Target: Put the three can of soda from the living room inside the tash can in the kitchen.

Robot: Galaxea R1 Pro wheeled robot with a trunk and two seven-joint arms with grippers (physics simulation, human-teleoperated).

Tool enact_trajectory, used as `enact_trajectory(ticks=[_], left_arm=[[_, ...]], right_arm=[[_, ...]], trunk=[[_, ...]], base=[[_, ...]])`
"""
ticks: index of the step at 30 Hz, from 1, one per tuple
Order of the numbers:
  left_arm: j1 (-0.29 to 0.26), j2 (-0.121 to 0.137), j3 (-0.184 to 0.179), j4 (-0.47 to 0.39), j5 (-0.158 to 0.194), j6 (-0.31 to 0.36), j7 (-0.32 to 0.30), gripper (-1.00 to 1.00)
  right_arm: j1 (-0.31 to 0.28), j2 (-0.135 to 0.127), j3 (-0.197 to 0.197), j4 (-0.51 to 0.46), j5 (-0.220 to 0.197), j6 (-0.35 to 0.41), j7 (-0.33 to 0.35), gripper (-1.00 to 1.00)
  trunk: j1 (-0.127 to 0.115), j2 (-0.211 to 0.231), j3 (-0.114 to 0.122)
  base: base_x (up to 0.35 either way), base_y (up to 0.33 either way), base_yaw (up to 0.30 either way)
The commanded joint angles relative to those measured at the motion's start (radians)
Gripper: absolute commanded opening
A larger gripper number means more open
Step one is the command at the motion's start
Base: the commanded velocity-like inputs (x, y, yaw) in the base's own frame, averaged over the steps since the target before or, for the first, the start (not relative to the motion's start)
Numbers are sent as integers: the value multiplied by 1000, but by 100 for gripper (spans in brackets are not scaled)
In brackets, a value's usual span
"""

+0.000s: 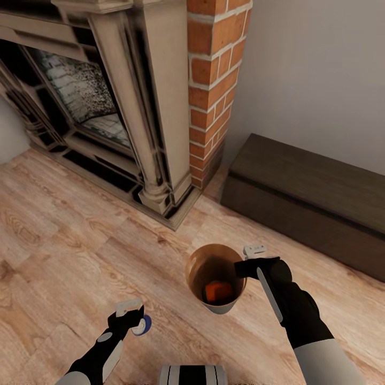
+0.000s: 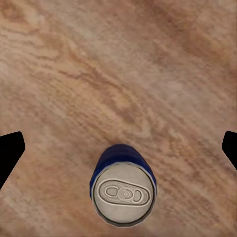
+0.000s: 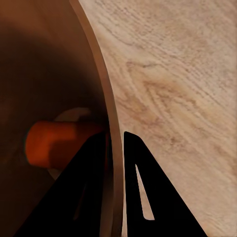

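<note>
Now left gripper [image 1: 135, 315] jaws are open near blue can [image 2: 123, 190] — right gripper [image 1: 247, 260] pinches bin [image 1: 199, 262] rim.

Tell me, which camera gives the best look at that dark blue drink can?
The left wrist view: the blue can sits close up, its silvery top and pull tab plain, wood floor behind it. In the head view the can is just a small blue sliver at the left gripper.
</note>
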Motion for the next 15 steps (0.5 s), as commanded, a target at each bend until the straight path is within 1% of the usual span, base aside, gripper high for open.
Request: enact_trajectory(ticks=[1,15], left_arm=[[0,0,0,0,0,0,0,100],[0,0,0,0,0,0,0,100]], right_arm=[[0,0,0,0,-19,0,5,-100],[0,0,0,0,-19,0,5,-100]], trunk=[[0,0,-2],[0,0,-24]], base=[[0,0,0],[0,0,0]])
